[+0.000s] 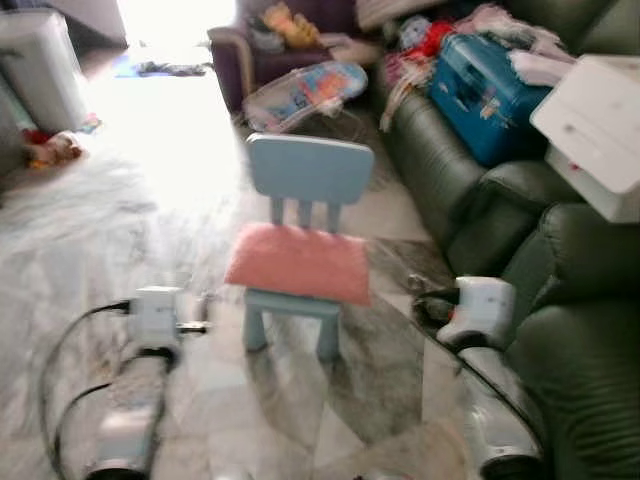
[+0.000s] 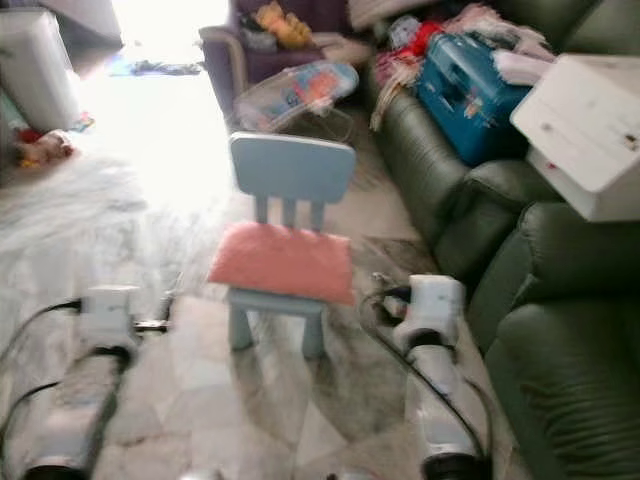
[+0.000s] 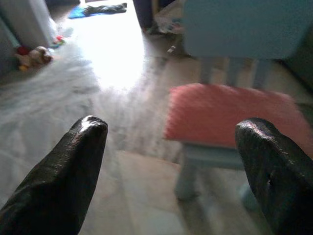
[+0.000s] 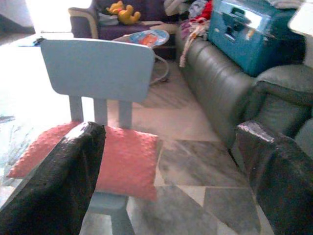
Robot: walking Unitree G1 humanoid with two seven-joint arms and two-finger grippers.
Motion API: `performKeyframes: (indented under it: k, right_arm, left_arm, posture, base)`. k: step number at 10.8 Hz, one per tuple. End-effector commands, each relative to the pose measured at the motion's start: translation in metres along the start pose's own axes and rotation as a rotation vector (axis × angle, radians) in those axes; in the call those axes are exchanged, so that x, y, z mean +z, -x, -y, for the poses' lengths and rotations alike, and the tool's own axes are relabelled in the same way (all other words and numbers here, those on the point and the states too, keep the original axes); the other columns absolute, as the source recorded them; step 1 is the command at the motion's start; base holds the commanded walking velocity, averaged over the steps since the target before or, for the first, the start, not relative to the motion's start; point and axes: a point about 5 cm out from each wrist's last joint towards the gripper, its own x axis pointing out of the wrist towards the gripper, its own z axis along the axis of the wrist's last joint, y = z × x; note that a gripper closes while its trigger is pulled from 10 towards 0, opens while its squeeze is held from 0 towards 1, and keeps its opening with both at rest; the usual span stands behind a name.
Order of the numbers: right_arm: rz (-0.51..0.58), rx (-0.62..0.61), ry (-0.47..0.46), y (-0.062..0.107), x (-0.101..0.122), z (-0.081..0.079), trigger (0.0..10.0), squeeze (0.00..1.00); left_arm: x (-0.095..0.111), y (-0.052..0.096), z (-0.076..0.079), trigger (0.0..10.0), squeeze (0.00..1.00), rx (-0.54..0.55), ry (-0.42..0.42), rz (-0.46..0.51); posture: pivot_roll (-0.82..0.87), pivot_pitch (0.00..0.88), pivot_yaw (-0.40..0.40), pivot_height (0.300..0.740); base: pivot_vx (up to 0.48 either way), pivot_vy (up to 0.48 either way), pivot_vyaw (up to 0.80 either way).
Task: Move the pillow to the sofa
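Pink pillow point(image 1: 300, 263) lying flat on the seat of a small light-blue child's chair point(image 1: 308, 175), overhanging the seat's front edge and both side edges, its rear edge against the three back slats. Chair standing on the marble floor point(image 1: 120, 240), facing the robot, just beside the dark green leather sofa point(image 1: 570, 330). Left gripper point(image 3: 171, 161) with fingers spread wide, holding nothing and touching nothing, aimed past the chair's left front leg with the pillow's left end seen between the fingertips. Left arm point(image 1: 140, 380) stretched forward low over the floor, left of the chair and apart from it. Right gripper point(image 4: 171, 171) likewise wide open and empty, pointed past the right side of the chair's back and the pillow's right end, clear of both. Right arm point(image 1: 480, 330) reaching forward in the gap between the chair and the sofa's front edge. On the sofa's seat farther back, a blue case point(image 1: 490, 95) among heaped clothes; a white box point(image 1: 595, 130) on the sofa arm nearer. Beyond the chair, a baby bouncer point(image 1: 305, 92) on the floor and a purple armchair point(image 1: 260, 50) holding a yellow plush toy point(image 4: 120, 11).
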Motion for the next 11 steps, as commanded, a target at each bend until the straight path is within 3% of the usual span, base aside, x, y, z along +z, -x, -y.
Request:
performKeyframes:
  k: [1,9,11]
  right_arm:
    - [0.017,-0.029,0.024,-0.0007,0.005,0.0129,10.0,0.0]
    - [0.006,-0.022,0.034,-0.0008,0.003,0.0126,10.0,0.0]
    - [0.005,-0.022,0.036,-0.0009,0.0029,0.0131,10.0,0.0]
  left_arm:
    - [0.0064,-0.0033,0.0118,10.0,0.0,-0.034,0.011,0.025]
    - [0.0055,-0.004,0.0143,10.0,0.0,-0.029,0.046,0.007]
    - [0.0051,-0.004,0.0149,10.0,0.0,-0.032,0.049,0.004]
  posture:
    - [0.02,0.0,-0.027,0.74]
    - [0.02,0.0,-0.03,0.74]
    - [0.02,0.0,-0.03,0.74]
  base:
    - [0.48,0.0,0.0]
    - [0.471,0.0,0.0]
    - [0.334,0.343,0.0]
